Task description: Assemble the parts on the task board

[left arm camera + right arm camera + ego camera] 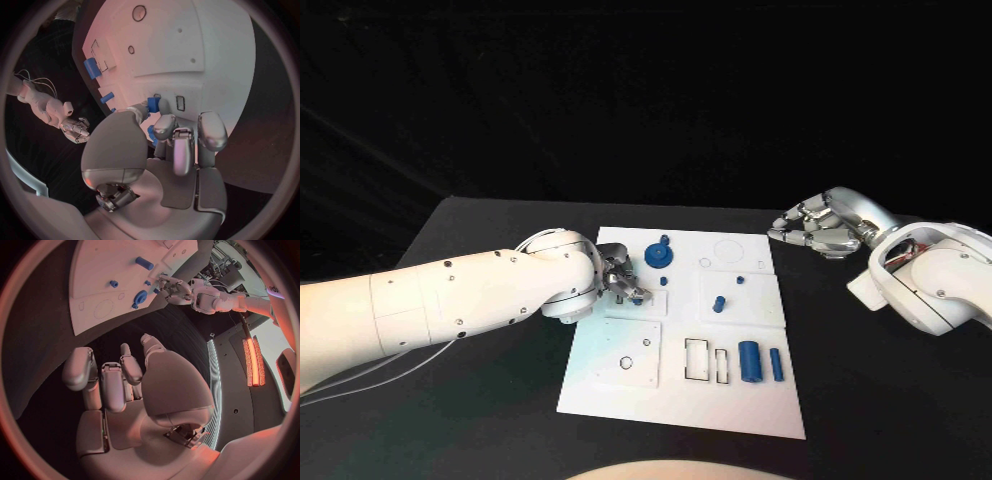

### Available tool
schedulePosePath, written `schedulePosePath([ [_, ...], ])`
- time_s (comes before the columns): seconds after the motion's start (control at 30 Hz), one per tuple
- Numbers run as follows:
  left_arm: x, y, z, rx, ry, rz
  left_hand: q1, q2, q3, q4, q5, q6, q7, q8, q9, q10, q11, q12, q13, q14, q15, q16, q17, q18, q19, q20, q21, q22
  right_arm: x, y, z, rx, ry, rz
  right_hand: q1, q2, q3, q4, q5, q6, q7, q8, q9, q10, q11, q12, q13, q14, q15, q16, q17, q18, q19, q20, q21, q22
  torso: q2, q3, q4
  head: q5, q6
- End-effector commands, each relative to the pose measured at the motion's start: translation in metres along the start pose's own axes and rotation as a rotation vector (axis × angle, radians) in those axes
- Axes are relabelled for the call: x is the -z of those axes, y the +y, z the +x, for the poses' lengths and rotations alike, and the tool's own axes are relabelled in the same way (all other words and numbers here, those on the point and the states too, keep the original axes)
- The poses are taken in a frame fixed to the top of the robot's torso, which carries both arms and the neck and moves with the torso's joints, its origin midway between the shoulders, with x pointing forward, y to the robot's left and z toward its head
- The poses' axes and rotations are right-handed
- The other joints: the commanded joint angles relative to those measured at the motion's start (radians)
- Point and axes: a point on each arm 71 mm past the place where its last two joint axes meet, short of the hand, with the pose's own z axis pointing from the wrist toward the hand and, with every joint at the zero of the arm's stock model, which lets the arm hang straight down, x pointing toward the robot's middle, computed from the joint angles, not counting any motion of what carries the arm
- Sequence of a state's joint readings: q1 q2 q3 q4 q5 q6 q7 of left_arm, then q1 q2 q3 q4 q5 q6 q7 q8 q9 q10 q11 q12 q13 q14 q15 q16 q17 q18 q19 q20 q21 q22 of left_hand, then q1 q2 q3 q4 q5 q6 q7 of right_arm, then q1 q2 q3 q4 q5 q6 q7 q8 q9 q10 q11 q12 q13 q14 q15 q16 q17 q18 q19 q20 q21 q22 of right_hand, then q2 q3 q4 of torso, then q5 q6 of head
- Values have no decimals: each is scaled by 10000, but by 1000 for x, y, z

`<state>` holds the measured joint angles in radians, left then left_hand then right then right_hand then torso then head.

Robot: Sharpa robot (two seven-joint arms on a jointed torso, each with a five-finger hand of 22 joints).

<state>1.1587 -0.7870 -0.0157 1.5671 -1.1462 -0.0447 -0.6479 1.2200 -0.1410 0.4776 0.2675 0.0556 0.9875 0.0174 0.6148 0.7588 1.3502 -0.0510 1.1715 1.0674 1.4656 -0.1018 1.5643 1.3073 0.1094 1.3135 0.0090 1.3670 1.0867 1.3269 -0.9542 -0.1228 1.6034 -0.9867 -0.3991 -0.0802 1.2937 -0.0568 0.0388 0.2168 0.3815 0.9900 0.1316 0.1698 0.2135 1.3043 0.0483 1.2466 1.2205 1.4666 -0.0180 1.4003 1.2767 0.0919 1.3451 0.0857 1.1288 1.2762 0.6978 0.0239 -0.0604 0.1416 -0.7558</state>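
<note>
Left hand (620, 280) pinches a small blue part (153, 104) over the task board (682, 400) beside the blue gear (658, 256); next: lift it; right hand (815, 228) idles empty, fingers curled, off-board above the bench (877, 400).

We see a smooth matt white board (678, 395), glossy metal hands (816, 232), and a matt black table (488, 400).

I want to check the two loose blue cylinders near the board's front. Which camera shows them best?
The head view: both blue cylinders lie side by side, unobstructed, on the white board. The left wrist view shows only the thick one, small at the board's edge; the right wrist view shows neither.
</note>
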Motion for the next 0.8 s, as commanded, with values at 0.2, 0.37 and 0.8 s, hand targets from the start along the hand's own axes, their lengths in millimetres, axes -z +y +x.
schedulePosePath([
  [0.2,0,-3,6,306,562,74,835,686,395,-337,38,-112,-25,-55,12,-80,7,-43,-13,1052,23,65,2635,-130,-41,54,-60,5,0,0,0,52,17,-56,-103,-2,-19,60,67,-53,-21,40,12,68,-17,30,-4,402,-78,-38,-11,61,24,-28,-51,-9,-2,-1,0,5,16],
  [0.37,1,-4,2,367,651,95,859,702,412,-348,37,-113,-21,-54,15,-69,11,-25,8,1052,25,65,2635,-131,-38,57,-59,10,0,0,0,53,13,-54,-103,-2,-19,60,67,-53,-21,40,12,68,-17,30,-4,402,-78,-38,-11,61,24,-28,-51,-9,-1,3,3,12,18],
  [0.8,5,-10,-20,-128,1133,96,916,698,434,-393,35,-119,-16,-52,21,-68,15,-26,6,1052,31,65,2635,-132,-34,62,-56,20,-1,0,1,56,21,-44,-103,-2,-19,60,67,-53,-21,40,12,68,-17,30,-4,402,-78,-38,-11,61,24,-28,-51,-9,-9,12,-9,35,36],
])
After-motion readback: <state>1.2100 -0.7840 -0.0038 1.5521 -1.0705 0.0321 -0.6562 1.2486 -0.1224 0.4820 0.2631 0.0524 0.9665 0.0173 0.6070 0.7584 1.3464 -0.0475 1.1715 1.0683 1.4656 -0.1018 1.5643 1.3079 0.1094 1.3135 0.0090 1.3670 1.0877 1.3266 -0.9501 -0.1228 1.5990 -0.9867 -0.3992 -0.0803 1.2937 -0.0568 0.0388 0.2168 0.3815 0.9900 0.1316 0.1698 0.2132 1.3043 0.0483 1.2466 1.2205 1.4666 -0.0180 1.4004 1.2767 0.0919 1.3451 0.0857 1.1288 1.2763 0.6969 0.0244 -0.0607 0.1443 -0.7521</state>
